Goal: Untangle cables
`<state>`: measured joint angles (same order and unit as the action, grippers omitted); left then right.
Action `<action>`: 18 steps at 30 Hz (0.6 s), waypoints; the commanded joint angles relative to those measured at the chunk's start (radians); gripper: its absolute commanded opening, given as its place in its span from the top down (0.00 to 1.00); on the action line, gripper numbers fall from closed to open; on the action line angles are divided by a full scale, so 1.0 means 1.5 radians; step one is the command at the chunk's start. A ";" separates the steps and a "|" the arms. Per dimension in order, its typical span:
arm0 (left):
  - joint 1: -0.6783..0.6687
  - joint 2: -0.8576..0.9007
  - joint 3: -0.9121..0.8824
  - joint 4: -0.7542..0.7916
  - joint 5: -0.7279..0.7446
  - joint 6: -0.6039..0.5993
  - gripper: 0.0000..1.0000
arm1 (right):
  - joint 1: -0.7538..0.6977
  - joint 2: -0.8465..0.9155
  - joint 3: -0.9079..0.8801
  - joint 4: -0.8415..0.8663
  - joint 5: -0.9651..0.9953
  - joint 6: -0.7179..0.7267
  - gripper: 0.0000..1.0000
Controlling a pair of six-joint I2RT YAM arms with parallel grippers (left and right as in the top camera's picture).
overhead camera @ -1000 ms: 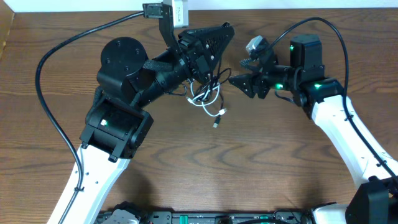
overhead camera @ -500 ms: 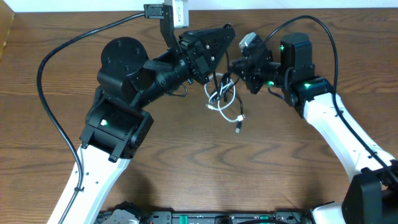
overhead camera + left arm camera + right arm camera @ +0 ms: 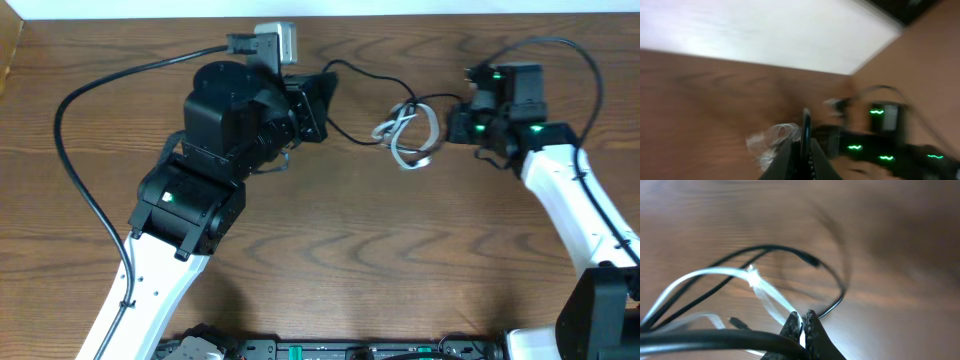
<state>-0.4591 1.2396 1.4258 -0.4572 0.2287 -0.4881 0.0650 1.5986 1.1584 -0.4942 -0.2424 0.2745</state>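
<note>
The white cable is lying in loose loops over the far middle of the desk, between the arms, with the black cable crossing it and stretching leftward. In my judgement, separation is under way but unfinished: the cords are drawing apart yet crossing at the loops. The right pincer is pinching narrow on the black cable, its arm reaching inward. The left pincer is appearing narrow on the black cable, in a blurred view, its arm folded back.
</note>
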 commanded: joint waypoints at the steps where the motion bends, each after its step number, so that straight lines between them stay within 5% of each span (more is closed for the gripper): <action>1: 0.003 -0.003 0.020 -0.036 -0.160 0.034 0.93 | -0.046 -0.014 0.004 -0.037 0.066 0.076 0.99; 5: 0.003 0.000 0.020 -0.106 -0.281 0.040 0.92 | -0.097 -0.014 0.004 -0.086 0.070 0.077 0.99; 11: 0.003 0.033 0.020 -0.168 -0.292 0.066 0.92 | -0.132 -0.014 0.004 -0.123 0.068 0.073 0.99; 18: 0.003 0.114 0.020 -0.196 -0.040 0.219 0.78 | -0.134 -0.014 0.004 -0.137 0.015 0.031 0.99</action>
<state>-0.4595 1.3758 1.4258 -0.7490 -0.0139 -0.2935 -0.1272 1.5982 1.1584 -0.6945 -0.1909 0.3489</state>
